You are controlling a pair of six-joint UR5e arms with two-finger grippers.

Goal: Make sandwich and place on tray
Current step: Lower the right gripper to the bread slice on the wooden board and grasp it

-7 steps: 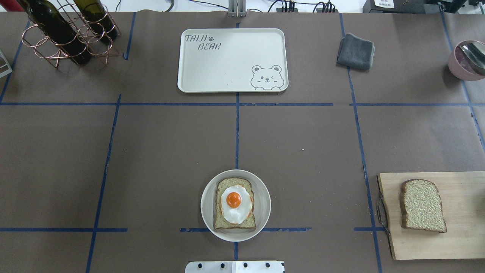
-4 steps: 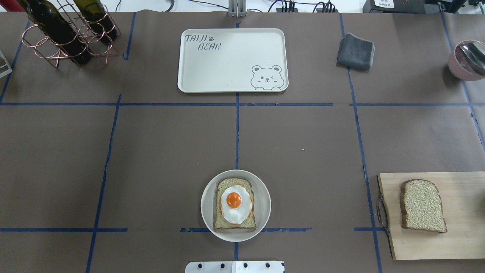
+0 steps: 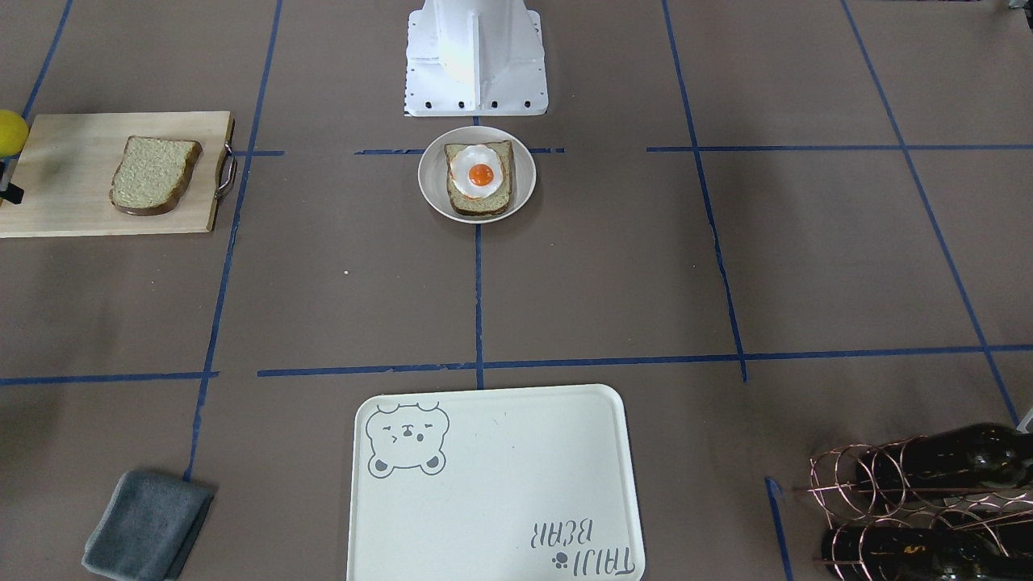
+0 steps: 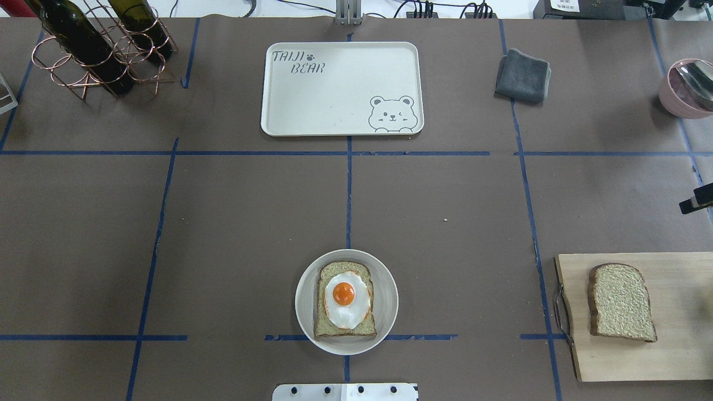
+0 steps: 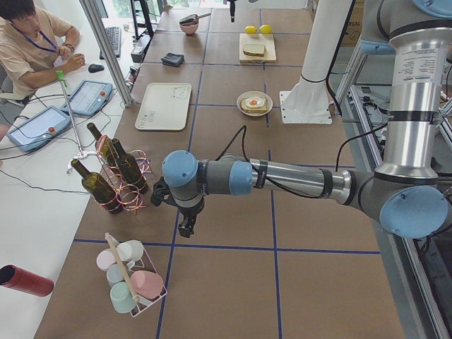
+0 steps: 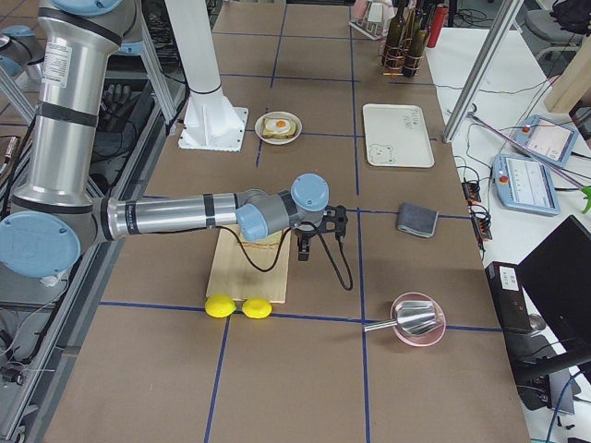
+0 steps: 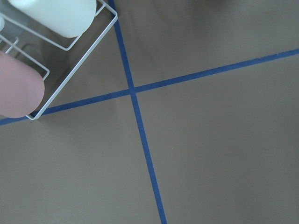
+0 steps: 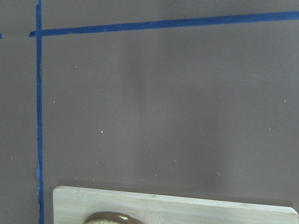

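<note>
1. Two arms. The near arm in the left side view carries the left gripper (image 5: 185, 227) high over bare table beside the bottle rack. The right gripper (image 6: 308, 251) hangs just past the cutting board's far edge. Both pincers are apart, though neither wrist view shows any fingers.
2. One tray (image 4: 334, 89), on the operators' side of the table, well apart from the plate.
3. One cutting board (image 4: 679, 312), at the robot's right.
4. Three dark bottles (image 5: 127, 166) in a copper wire rack, counted in the left side view.
5. One plate (image 4: 303, 301), just in front of the robot's base.
6. One pink bowl (image 4: 671, 103) with a metal ladle in it.
7. One folded grey cloth (image 4: 522, 76).
8. Two bread slices: the lower slice (image 4: 345, 331) lies on the plate, and the second slice (image 4: 621, 301) lies flat on the cutting board.
9. One fried egg (image 4: 348, 303), uncovered on top of the lower slice.
10. Two lemons (image 6: 220, 306), side by side at the board's end.
</note>
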